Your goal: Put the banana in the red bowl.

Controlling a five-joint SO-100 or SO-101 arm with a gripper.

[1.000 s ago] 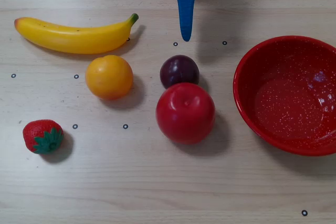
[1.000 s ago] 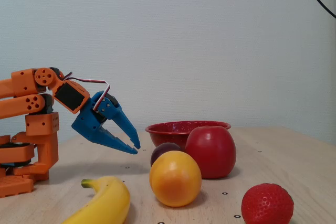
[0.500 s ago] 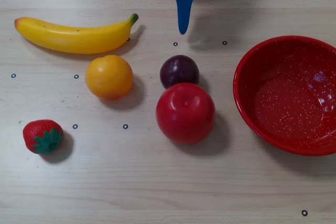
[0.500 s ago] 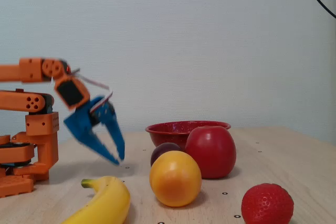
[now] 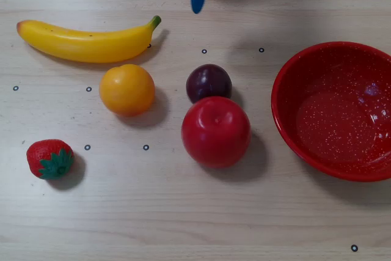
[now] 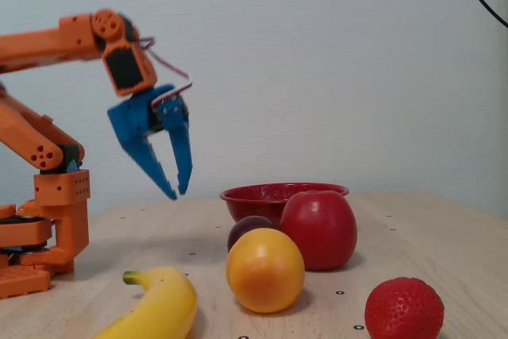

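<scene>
The banana [image 5: 85, 44] lies on the wooden table at the upper left of the overhead view, green stem pointing right; in the fixed view only its stem half [image 6: 159, 307] shows at the bottom edge. The red bowl [image 5: 336, 114] sits empty at the right, and in the fixed view its rim [image 6: 270, 196] shows behind the fruit. My blue gripper [image 6: 178, 193] hangs well above the table, tips pointing down, slightly open and holding nothing. From above only its tip [image 5: 197, 9] shows at the top edge, right of the banana's stem.
An orange [image 5: 127, 89], a dark plum [image 5: 209, 82] and a red apple [image 5: 215, 131] stand between banana and bowl, and a strawberry at the lower left of the overhead view. The orange arm base [image 6: 48, 228] stands at the left of the fixed view.
The arm has risen and pulled back toward its base. The gripper went from low and slanted forward to high and pointing almost straight down. No fruit moved.
</scene>
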